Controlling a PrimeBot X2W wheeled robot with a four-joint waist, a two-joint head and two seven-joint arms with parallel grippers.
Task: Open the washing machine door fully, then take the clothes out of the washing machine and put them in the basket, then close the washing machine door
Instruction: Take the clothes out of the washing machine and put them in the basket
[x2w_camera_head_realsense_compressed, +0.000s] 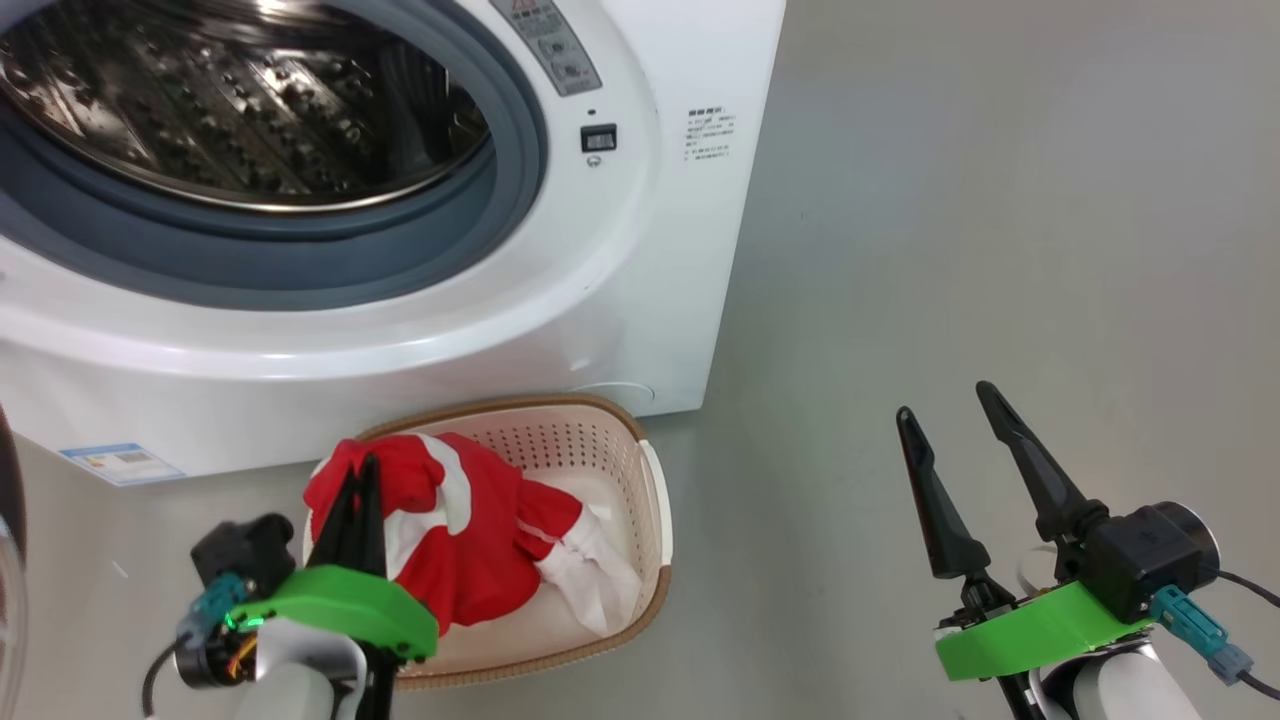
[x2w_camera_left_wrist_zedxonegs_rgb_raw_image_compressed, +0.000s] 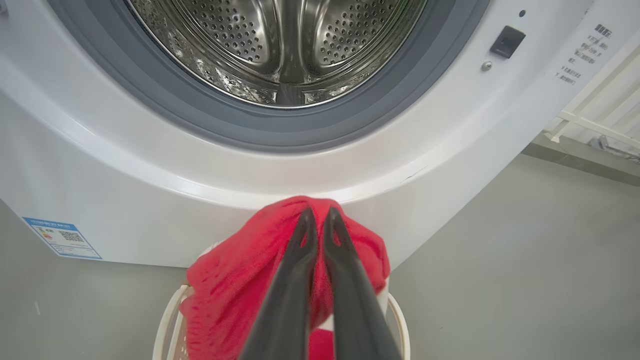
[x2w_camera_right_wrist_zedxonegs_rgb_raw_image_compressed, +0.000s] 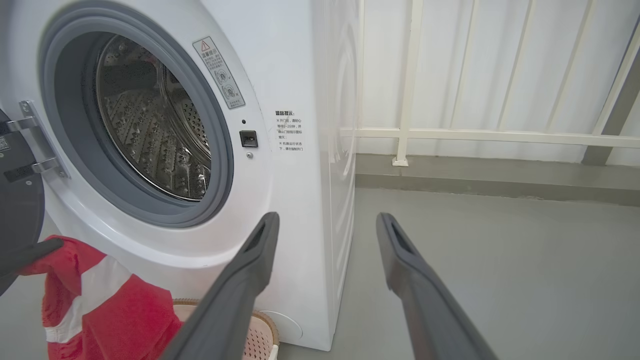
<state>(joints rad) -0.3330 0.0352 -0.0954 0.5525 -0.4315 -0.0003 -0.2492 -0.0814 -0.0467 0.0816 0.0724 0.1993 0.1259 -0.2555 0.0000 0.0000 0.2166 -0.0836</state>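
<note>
Plain grey floor (x2w_camera_head_realsense_compressed: 1000, 250); white railing (x2w_camera_right_wrist_zedxonegs_rgb_raw_image_compressed: 450, 134) before pale wall.

You get only a sliver of the washing machine door (x2w_camera_head_realsense_compressed: 8, 480), cut by the head view's left edge. Part of the basket (x2w_camera_head_realsense_compressed: 600, 460) lies hidden under the clothes (x2w_camera_head_realsense_compressed: 450, 540). Print on the blue label (x2w_camera_head_realsense_compressed: 122, 463) is likely too small to read.

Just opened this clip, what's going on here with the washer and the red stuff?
The robot is unloading the washing machine. Its left gripper is shut on the red clothes, holding them over the basket in front of the machine, their lower part already lying inside it. The right gripper hangs open above the floor to the right, holding nothing. The washing machine door stands open, and no clothing shows in the visible part of the drum.
</note>
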